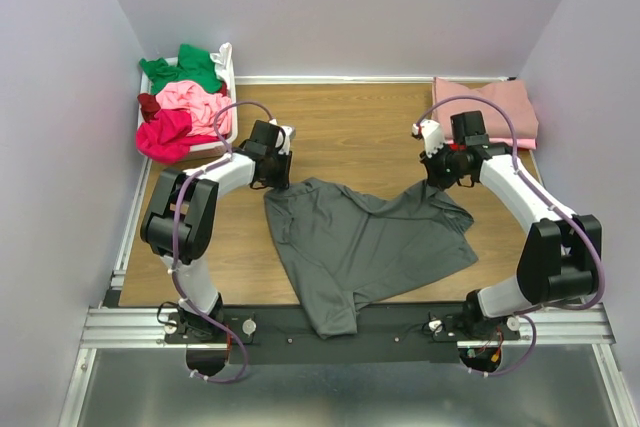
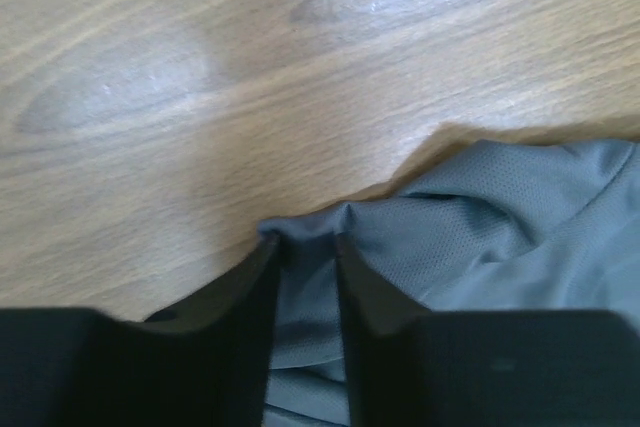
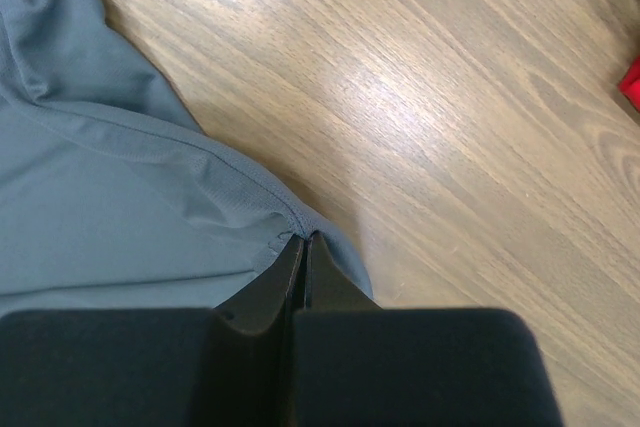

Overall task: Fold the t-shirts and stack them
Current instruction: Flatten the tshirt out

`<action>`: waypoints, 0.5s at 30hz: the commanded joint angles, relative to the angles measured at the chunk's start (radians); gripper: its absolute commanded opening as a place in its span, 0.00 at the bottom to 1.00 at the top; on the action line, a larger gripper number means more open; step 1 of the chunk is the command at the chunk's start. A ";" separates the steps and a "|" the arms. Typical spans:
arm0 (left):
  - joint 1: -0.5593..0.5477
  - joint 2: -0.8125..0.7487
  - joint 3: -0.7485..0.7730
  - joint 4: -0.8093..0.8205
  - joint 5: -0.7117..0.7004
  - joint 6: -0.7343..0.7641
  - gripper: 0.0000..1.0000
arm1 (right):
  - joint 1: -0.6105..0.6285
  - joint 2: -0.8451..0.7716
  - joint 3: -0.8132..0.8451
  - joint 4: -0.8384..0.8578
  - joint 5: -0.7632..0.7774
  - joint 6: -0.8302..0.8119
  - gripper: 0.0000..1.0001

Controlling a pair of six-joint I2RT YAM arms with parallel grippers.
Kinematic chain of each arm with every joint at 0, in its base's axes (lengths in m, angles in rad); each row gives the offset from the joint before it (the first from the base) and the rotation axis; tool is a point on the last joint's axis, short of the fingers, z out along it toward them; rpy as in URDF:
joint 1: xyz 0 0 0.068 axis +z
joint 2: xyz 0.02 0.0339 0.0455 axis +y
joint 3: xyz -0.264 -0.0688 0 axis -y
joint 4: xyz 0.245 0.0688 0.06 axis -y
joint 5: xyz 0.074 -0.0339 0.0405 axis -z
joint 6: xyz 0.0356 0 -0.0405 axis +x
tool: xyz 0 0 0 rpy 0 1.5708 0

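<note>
A dark grey t-shirt (image 1: 370,242) lies spread and rumpled on the wooden table (image 1: 350,127) between the arms. My left gripper (image 1: 278,179) is at its far left corner. In the left wrist view its jaws stand apart astride a raised fold of the grey cloth (image 2: 480,217), with the left gripper (image 2: 305,242) low on the table. My right gripper (image 1: 440,179) is at the shirt's far right corner. The right wrist view shows the right gripper (image 3: 303,239) pinched shut on the stitched hem of the grey shirt (image 3: 110,217).
A white basket (image 1: 232,77) at the back left holds green (image 1: 185,69), pink (image 1: 195,102), magenta (image 1: 165,132) and maroon (image 1: 148,104) shirts. A folded dusty rose shirt (image 1: 485,107) lies at the back right corner. Purple walls close in three sides.
</note>
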 commanded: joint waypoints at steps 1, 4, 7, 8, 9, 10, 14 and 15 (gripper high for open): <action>0.006 0.017 -0.021 -0.026 0.083 0.007 0.28 | -0.015 0.007 -0.018 0.033 -0.037 0.014 0.05; 0.006 -0.010 -0.029 -0.023 0.106 0.004 0.05 | -0.018 0.005 -0.021 0.033 -0.040 0.014 0.05; 0.006 -0.067 -0.037 -0.013 0.133 0.004 0.00 | -0.021 0.008 -0.024 0.036 -0.045 0.015 0.05; 0.006 -0.105 -0.041 -0.013 0.139 0.006 0.00 | -0.023 0.008 -0.024 0.035 -0.047 0.015 0.05; 0.005 -0.125 -0.043 -0.010 0.145 0.007 0.00 | -0.023 0.008 -0.024 0.035 -0.047 0.015 0.05; 0.005 -0.147 -0.046 -0.007 0.173 0.012 0.00 | -0.024 0.010 -0.024 0.036 -0.047 0.015 0.05; -0.026 -0.260 -0.082 0.016 0.242 -0.003 0.00 | -0.027 0.005 -0.029 0.036 -0.047 0.015 0.05; -0.040 -0.275 -0.092 0.016 0.253 -0.005 0.00 | -0.026 0.004 -0.030 0.036 -0.047 0.017 0.05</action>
